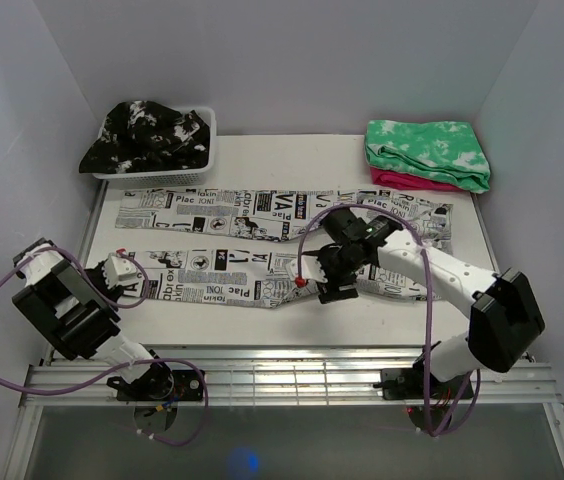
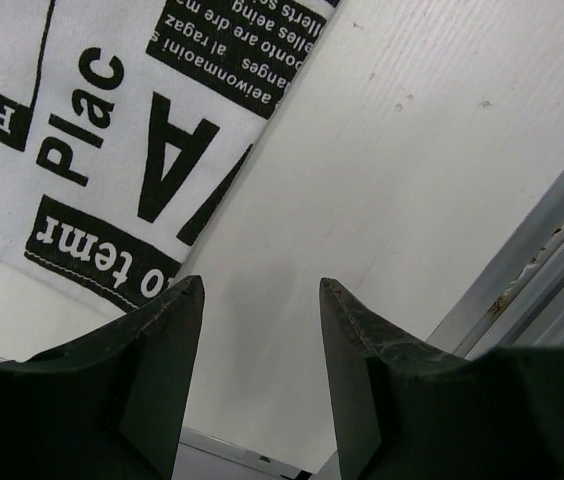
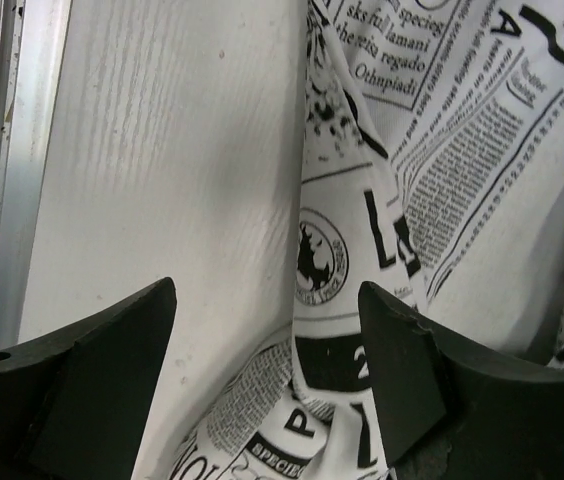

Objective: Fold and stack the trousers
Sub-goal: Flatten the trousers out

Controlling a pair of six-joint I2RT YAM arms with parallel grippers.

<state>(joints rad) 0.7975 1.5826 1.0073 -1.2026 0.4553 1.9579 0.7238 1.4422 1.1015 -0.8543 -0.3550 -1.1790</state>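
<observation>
Trousers [image 1: 262, 215] of long, soft white cloth with black newspaper print lie flat on the white counter [image 1: 292, 325]. Both legs run to the left and the waist is at the right. Left fingers [image 2: 174, 335] stand partly apart over bare counter, just beside the hem of the near leg, holding nothing. Right fingers [image 3: 127, 345] stand wide apart above the near leg, close to the crotch. A raised fold of cloth lies between them, unclamped.

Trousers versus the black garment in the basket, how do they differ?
The trousers lie spread out; the black garment sits bunched in a white basket. The trousers are white with black print; the garment is mostly black with white splotches. Both are soft cloth.
</observation>
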